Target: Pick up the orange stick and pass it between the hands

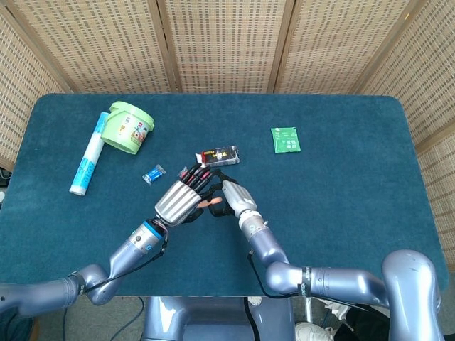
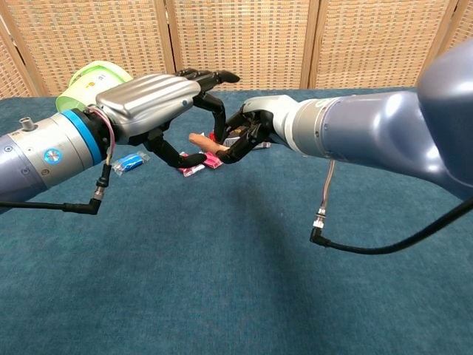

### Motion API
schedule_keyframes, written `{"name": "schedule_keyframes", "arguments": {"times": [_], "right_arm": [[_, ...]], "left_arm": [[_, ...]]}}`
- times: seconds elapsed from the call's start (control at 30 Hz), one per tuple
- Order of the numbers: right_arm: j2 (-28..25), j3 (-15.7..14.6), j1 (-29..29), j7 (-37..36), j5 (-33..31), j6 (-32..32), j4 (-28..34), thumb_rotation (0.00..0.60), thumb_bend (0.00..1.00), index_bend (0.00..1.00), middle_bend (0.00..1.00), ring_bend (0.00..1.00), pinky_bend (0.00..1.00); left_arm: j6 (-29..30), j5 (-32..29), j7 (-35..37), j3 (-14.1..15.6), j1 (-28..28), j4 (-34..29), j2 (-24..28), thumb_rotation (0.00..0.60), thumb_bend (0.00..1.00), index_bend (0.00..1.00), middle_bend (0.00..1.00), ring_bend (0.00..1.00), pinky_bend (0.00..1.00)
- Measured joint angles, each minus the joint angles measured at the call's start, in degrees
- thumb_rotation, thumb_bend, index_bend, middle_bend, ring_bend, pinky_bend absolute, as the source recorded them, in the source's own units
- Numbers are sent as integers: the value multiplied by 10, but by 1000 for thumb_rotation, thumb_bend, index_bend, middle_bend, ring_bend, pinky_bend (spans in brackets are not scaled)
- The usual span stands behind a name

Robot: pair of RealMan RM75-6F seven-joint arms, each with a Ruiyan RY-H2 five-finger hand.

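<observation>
The orange stick (image 2: 205, 142) hangs level above the table, its right end pinched in my right hand (image 2: 253, 131). My left hand (image 2: 159, 105) has come in from the left with its fingers spread. Its fingers (image 2: 216, 100) arch over the stick's free end and the thumb lies just below it; I see no contact. In the head view the two hands, left (image 1: 180, 199) and right (image 1: 232, 195), nearly meet at mid-table, and only a short piece of the stick (image 1: 212, 202) shows between them.
Two red packets (image 2: 194, 166) lie on the cloth under the hands, a blue packet (image 1: 153, 174) to their left. A black snack bar (image 1: 218, 155) lies just behind. A green bucket (image 1: 126, 128) and white tube (image 1: 87, 157) sit far left, a green sachet (image 1: 285, 139) far right.
</observation>
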State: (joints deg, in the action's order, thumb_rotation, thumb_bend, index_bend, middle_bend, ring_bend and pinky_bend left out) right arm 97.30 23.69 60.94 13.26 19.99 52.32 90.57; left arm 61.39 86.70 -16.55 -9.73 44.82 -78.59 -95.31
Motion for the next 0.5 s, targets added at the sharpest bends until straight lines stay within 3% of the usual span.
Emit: {"name": "schedule_keyframes", "arguments": {"times": [0.5], "right_arm": [[-5, -3, -6, -7, 4, -9, -5, 600, 613, 699, 101, 0, 0]], "left_arm": [[3, -13, -12, -3, 8, 19, -18, 600, 364, 526, 0, 0, 0]]}}
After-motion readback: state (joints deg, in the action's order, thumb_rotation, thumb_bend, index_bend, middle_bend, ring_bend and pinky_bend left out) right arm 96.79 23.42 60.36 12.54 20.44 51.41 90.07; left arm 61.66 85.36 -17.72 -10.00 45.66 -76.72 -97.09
